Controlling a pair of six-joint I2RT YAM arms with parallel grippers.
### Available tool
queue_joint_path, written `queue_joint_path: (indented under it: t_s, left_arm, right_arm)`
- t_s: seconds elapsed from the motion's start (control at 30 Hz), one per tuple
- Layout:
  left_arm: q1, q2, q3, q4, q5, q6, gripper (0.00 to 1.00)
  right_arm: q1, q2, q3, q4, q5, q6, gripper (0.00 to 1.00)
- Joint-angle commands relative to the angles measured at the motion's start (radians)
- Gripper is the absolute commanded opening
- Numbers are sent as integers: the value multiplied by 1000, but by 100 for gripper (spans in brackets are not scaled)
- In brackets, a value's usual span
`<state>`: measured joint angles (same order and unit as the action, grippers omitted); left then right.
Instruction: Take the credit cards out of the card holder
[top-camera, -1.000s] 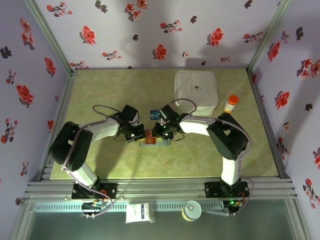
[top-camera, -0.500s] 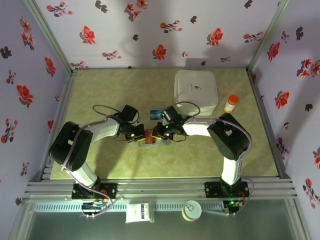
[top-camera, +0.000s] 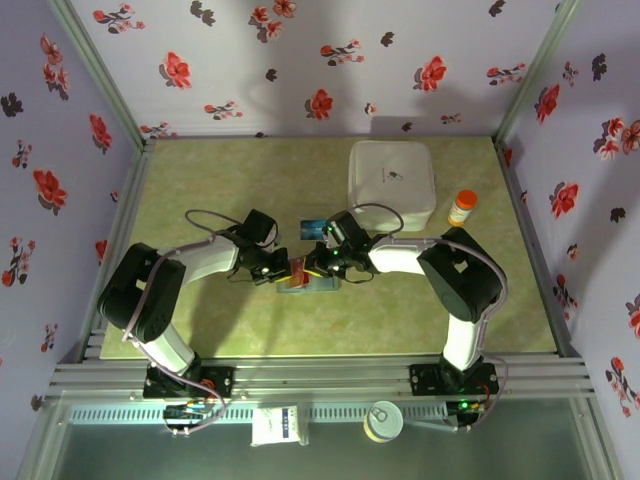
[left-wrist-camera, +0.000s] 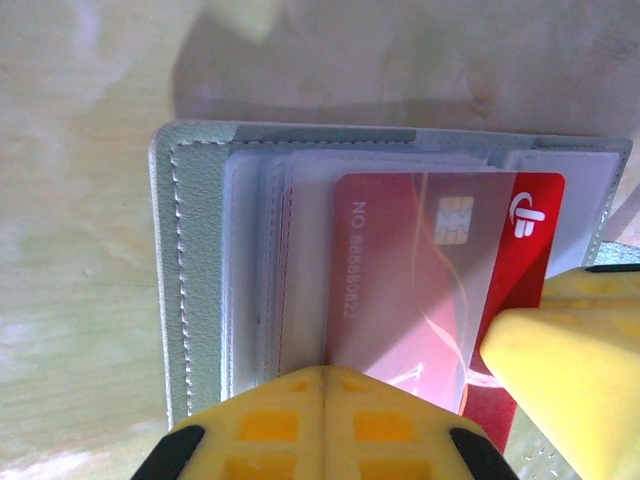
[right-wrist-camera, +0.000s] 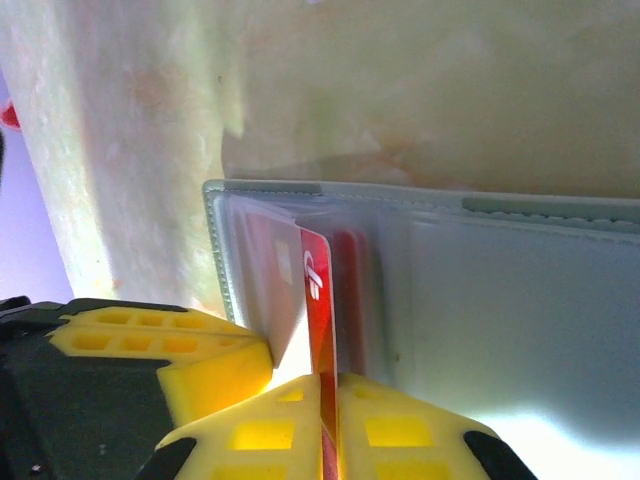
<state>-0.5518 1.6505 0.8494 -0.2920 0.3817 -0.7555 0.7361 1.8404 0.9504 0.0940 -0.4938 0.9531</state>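
Green tabletop (top-camera: 200, 190) is carrying the open card holder (left-wrist-camera: 190, 280) between the arms. Right gripper (right-wrist-camera: 327, 400) is pinching the red card (left-wrist-camera: 440, 280), jaws nearly together; left gripper (left-wrist-camera: 325, 420), fully closed, is touching its rim.

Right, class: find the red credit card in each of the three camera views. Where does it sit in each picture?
Top external: the red credit card is a small red patch at centre, between the two arms.
Left wrist: the card lies right of centre, its right end out of a clear sleeve.
Right wrist: the card stands at lower centre, seen edge-on.
Shared landmark: the card holder that holds it.
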Motion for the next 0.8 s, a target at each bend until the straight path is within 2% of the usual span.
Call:
queue_joint_path:
  t_s: [0.0,0.77]
  left_arm:
    - [0,17,7,-41,-23,15,0]
    - [1,-3,7,-42,-21,9,0]
  right_arm:
    - [-10,-37,-24,-13,18,-5,10]
    - [-30,-162,2,-269,115,-139,6]
